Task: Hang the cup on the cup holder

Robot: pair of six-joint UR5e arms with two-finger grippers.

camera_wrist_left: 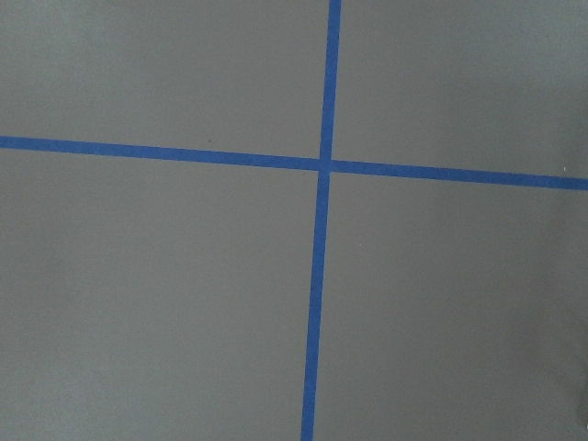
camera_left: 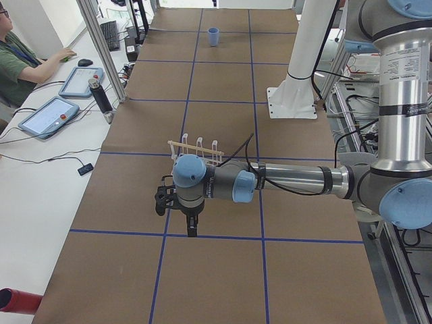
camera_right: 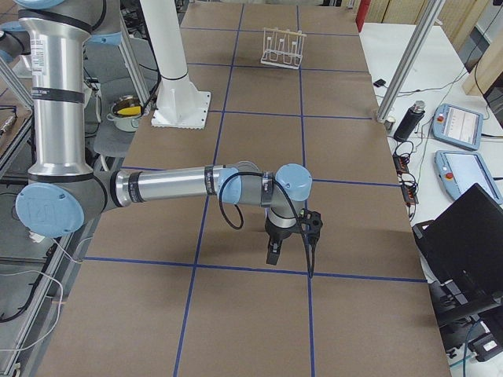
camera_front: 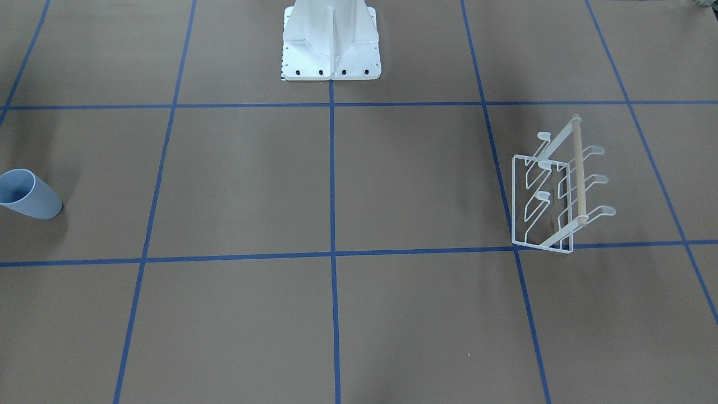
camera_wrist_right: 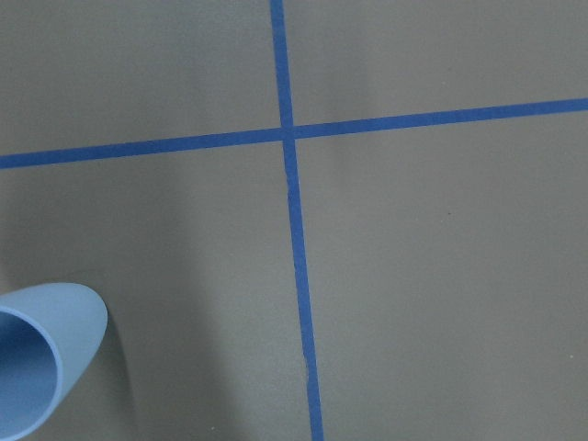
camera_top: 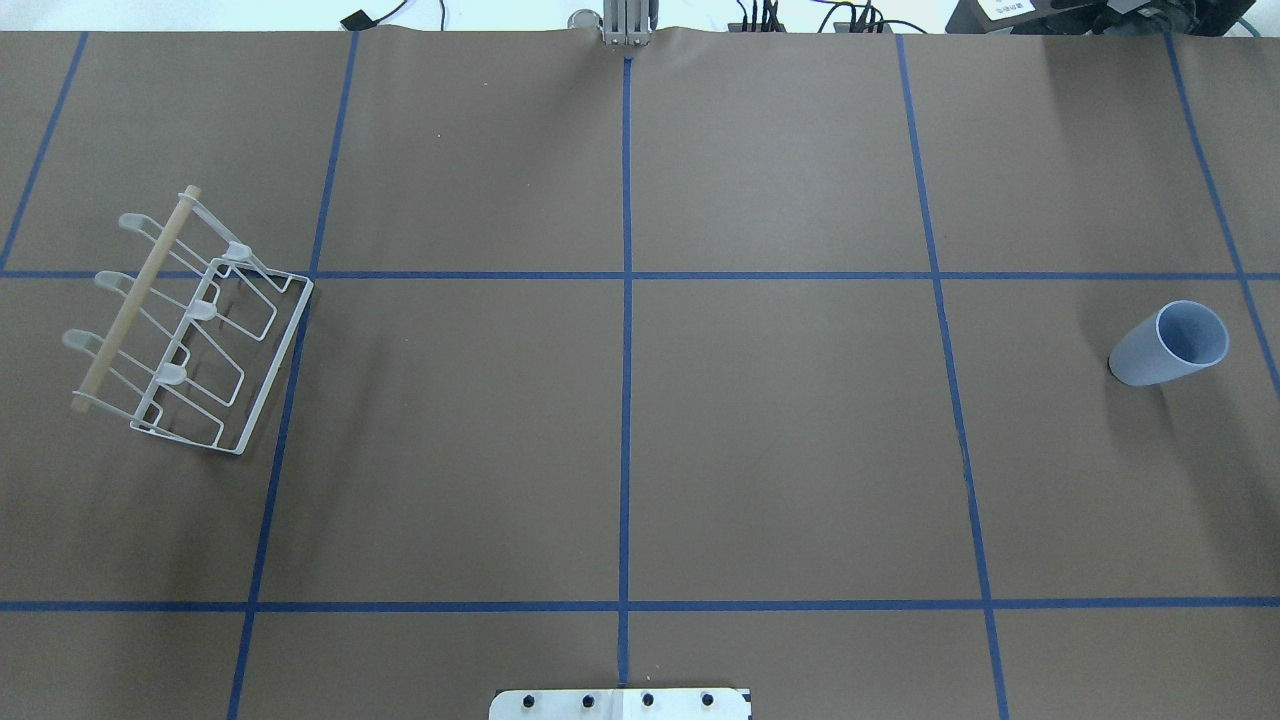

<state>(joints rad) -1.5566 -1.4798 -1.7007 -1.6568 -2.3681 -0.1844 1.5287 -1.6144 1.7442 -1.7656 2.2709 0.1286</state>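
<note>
The light blue cup (camera_top: 1170, 343) stands upright on the brown table at its right end; it also shows in the front view (camera_front: 28, 193), far off in the exterior left view (camera_left: 213, 36), and at the lower left of the right wrist view (camera_wrist_right: 41, 363). The white wire cup holder (camera_top: 190, 320) with its wooden dowel stands at the left end (camera_front: 547, 191) (camera_right: 283, 49). My left gripper (camera_left: 192, 228) hangs over the table away from the cup holder (camera_left: 196, 150). My right gripper (camera_right: 272, 253) points down over the table. I cannot tell whether either is open or shut.
The robot's white pedestal (camera_front: 331, 45) stands at the table's middle rear edge. Blue tape lines (camera_top: 626, 330) grid the table. An operator (camera_left: 20, 61), tablets (camera_left: 48, 116) and aluminium posts (camera_left: 101, 54) are along the far side.
</note>
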